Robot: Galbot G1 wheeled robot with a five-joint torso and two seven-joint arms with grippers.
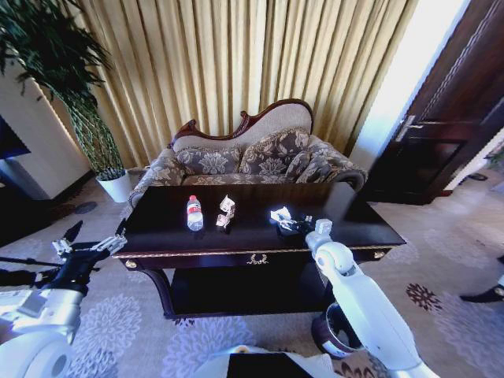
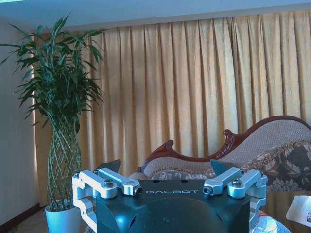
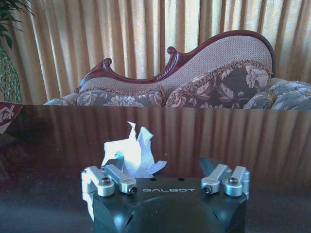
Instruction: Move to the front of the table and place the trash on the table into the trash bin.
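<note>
On the dark glossy table [image 1: 358, 214] stand a clear plastic bottle [image 1: 194, 213] and, beside it, a crushed whitish carton [image 1: 227, 211]. Crumpled white paper [image 1: 280, 213] lies right of centre. My right gripper [image 1: 294, 226] reaches over the table's front edge to that paper and is open. In the right wrist view the paper [image 3: 131, 151] sits just beyond my right gripper [image 3: 163, 164], close to one finger [image 3: 116, 165]. My left gripper [image 1: 96, 239] hovers open off the table's left end. The trash bin [image 1: 329, 337] stands on the floor by my right arm, partly hidden.
A patterned sofa [image 1: 252, 161] runs behind the table, with gold curtains [image 1: 236, 63] beyond it. A tall plant in a white pot [image 1: 116, 187] stands at the back left. A dark door [image 1: 441, 134] is at the right. Patterned carpet [image 1: 441, 260] surrounds the table.
</note>
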